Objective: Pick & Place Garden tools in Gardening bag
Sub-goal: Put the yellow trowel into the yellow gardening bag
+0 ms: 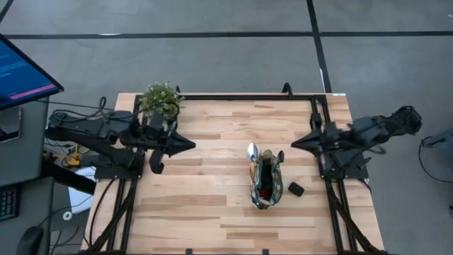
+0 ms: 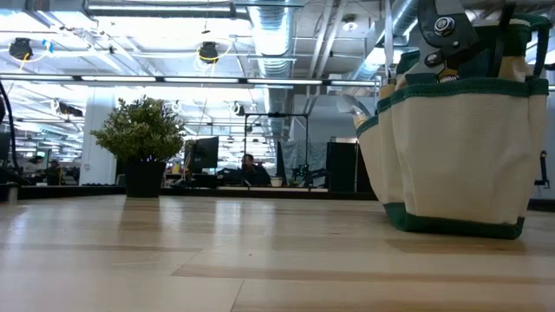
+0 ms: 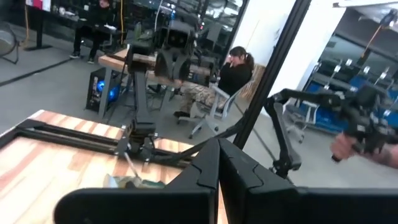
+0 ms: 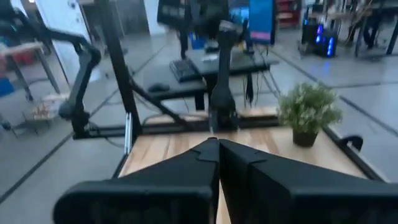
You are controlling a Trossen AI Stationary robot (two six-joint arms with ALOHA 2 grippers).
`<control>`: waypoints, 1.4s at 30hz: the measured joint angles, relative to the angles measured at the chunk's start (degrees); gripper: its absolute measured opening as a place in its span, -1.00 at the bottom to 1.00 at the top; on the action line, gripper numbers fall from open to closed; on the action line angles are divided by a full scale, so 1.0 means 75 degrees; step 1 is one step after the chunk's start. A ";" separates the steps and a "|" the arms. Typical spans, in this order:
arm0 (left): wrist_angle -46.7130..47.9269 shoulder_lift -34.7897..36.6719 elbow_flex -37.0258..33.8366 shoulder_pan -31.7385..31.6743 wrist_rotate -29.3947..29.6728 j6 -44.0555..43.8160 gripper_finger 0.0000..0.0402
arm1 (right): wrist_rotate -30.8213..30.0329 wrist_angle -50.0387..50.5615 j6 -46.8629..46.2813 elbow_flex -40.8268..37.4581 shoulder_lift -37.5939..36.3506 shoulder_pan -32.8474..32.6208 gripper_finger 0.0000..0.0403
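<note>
While both arms sit drawn back at the counter's (image 1: 212,205) side edges, the bag (image 1: 265,180) stands upright right of centre, toward the near edge. Tools (image 1: 253,151) stick out of its far end; something red shows inside. A small dark object (image 1: 296,189) lies just right of the bag. Left pincer (image 1: 190,144): fingers pressed together, pointing right, holding nothing. Right pincer (image 1: 296,144): fingers pressed together, pointing left, holding nothing. Plant (image 1: 161,100) at far left corner.
</note>
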State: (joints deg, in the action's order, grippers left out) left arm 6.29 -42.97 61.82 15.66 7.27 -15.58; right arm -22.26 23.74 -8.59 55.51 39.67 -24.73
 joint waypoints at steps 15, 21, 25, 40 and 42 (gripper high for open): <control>0.1110 0.0420 0.0000 0.0003 0.0880 0.0447 -0.98 | -0.2836 0.0476 -0.1382 -0.1759 -0.0792 0.0020 -1.00; 0.1133 0.0356 0.0000 0.0000 0.0889 0.0447 -0.98 | -0.2796 -0.0137 -0.2325 -0.2901 -0.0531 0.0018 -1.00; 0.1310 0.0263 0.0000 0.0003 0.0889 0.0447 -0.97 | -0.2789 -0.0956 -0.2790 -0.3534 -0.0218 0.0093 -1.00; 0.1705 0.0245 0.0000 0.0006 0.0888 0.0273 -0.97 | -0.1815 -0.2932 -0.1862 -0.3247 0.0455 -0.0157 -1.00; 0.1963 0.0296 0.0000 0.0006 0.1034 0.0313 -0.98 | -0.1818 -0.3411 -0.1000 -0.2995 0.0271 -0.0266 -1.00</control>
State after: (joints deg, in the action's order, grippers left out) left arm 21.01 -40.75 61.82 15.70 15.02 -13.23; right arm -35.90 -1.84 -16.09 33.04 41.71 -26.73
